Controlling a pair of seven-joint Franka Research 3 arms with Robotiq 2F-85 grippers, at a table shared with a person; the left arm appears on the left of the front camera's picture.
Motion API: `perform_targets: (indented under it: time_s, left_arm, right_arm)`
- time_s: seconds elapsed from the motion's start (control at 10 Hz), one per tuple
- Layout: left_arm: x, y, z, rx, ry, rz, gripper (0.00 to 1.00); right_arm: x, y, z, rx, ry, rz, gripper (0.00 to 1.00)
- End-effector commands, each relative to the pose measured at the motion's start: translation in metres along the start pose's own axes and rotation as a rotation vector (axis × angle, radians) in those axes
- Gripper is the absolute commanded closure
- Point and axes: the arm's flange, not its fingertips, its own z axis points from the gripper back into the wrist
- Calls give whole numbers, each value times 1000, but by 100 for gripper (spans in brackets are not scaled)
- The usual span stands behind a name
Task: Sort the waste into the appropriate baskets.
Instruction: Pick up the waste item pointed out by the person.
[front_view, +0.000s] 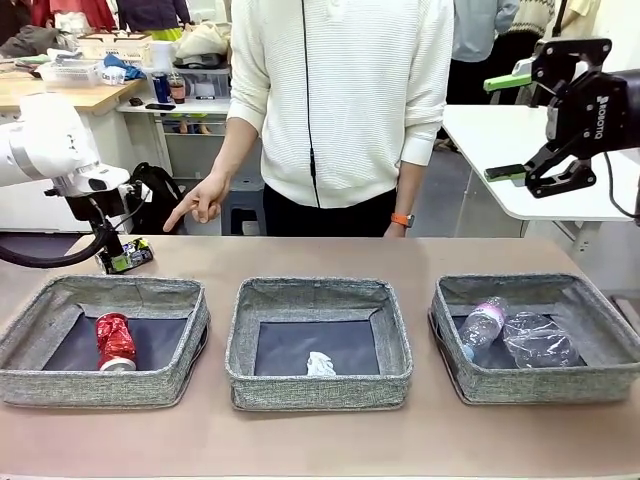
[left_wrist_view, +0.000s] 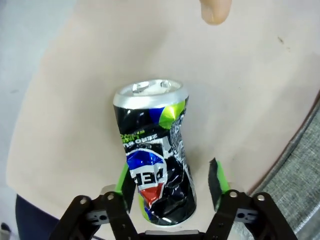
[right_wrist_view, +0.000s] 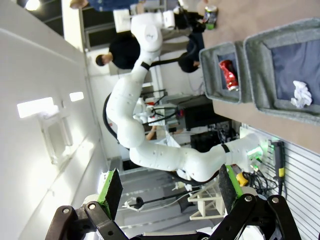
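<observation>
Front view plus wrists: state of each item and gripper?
dark can: dented, lying on table, between left gripper fingers
left gripper: closing on can
right gripper: open, raised, empty
red can: crushed, in left basket
paper ball: crumpled, middle basket
bottles: right basket

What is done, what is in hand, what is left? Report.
Done: the red can lies in the left basket, the paper ball in the middle basket, both clear bottles in the right basket. In hand: the left hand straddles the dark crushed can on the table. Left: binning it.
</observation>
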Motion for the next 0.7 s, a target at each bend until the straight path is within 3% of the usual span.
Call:
perform_targets:
  time_s: [0.0, 0.2, 0.3, 0.4, 0.6]
  left_arm:
    - [2, 0, 1, 8, 46, 14, 100]
    - [3, -1, -2, 7, 65, 12, 100]
    - [1, -2, -2, 5, 63, 18, 95]
    - [-1, -3, -1, 4, 58, 27, 100]
    - [-5, -5, 1, 5, 51, 41, 100]
  right_arm:
    - [2, 0, 2, -7, 8, 21, 0]
    - [2, 0, 2, -7, 8, 21, 0]
    - [2, 0, 2, -7, 8, 21, 0]
    - [2, 0, 2, -7, 8, 21, 0]
    - [2, 0, 2, -7, 8, 21, 0]
